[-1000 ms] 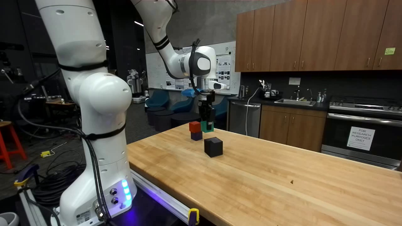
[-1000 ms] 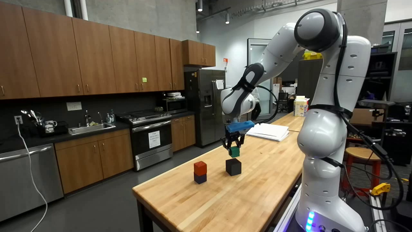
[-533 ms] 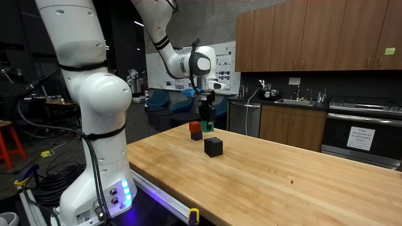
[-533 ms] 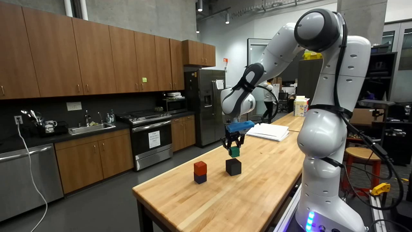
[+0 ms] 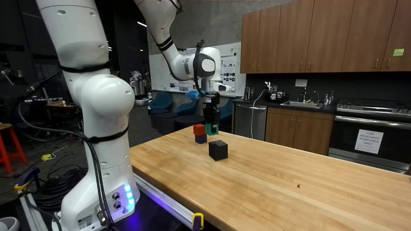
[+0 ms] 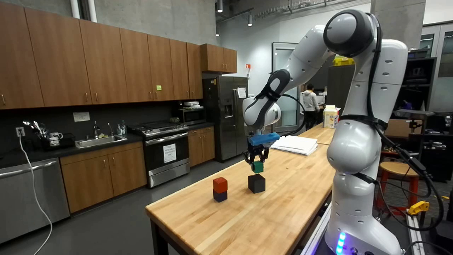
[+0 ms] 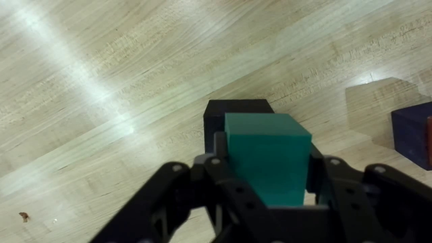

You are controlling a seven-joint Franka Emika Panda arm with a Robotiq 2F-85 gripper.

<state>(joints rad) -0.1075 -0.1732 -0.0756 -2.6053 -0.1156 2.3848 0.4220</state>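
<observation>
The step in hand appears to be a mid-air hold: the gripper (image 7: 266, 152) clamps a green cube (image 6: 258, 166) from both sides, and the cube hangs clear of the wooden tabletop (image 6: 247, 219), above or nearly above a black cube (image 6: 256, 184) and apart from it. Nearby, a red cube (image 6: 220, 184) rests on a dark purple cube (image 6: 220, 196). In the wrist view the green cube hides most of the black one yet looks offset, so any lowering would call for a steady grip and sideways alignment.
</observation>
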